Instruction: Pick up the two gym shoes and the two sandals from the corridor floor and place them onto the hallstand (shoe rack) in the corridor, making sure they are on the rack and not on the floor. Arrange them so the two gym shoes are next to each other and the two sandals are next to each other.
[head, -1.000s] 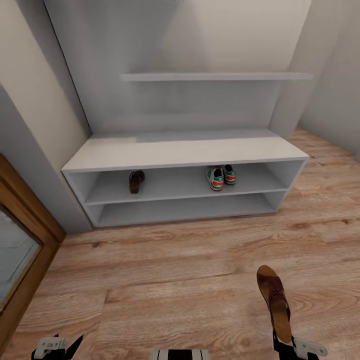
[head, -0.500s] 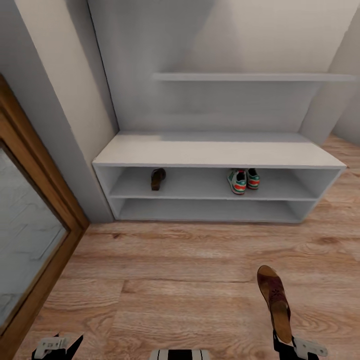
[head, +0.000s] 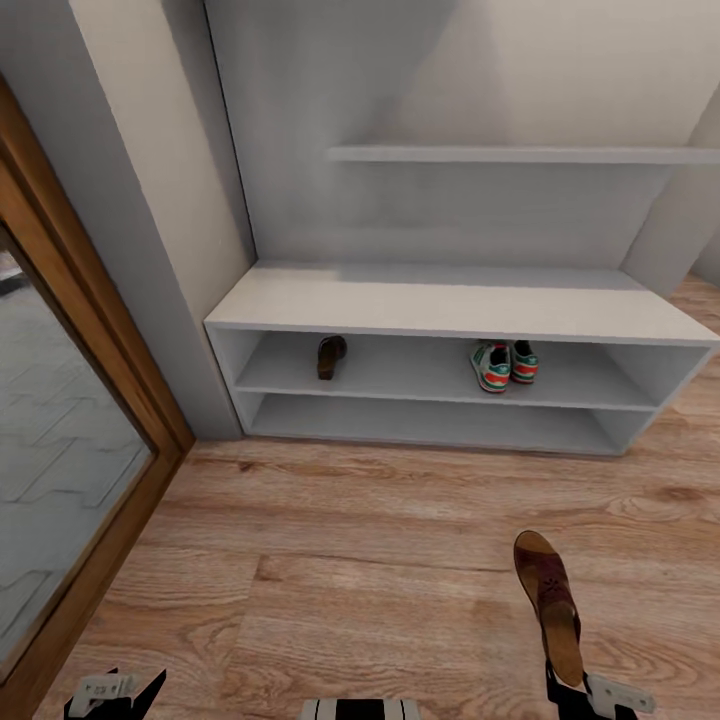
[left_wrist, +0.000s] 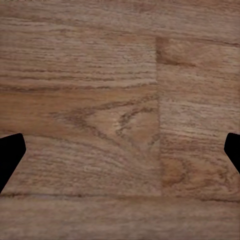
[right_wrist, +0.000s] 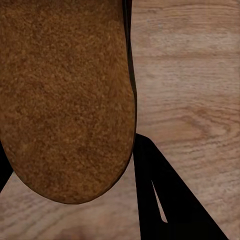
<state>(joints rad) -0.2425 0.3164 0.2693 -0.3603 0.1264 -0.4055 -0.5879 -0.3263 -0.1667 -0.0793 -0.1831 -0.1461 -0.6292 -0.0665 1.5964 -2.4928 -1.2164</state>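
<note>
Right gripper (head: 572, 690) clamped on the heel of a brown sandal (head: 549, 600), toe forward above the corridor floor (head: 350, 570); grainy tan sole (right_wrist: 65, 100). Second sandal (head: 331, 356) and white, green-striped gym shoes (head: 502, 365), side by side, on the hallstand (head: 450, 305) upper shelf. Left gripper (left_wrist: 120, 150) spread wide
</note>
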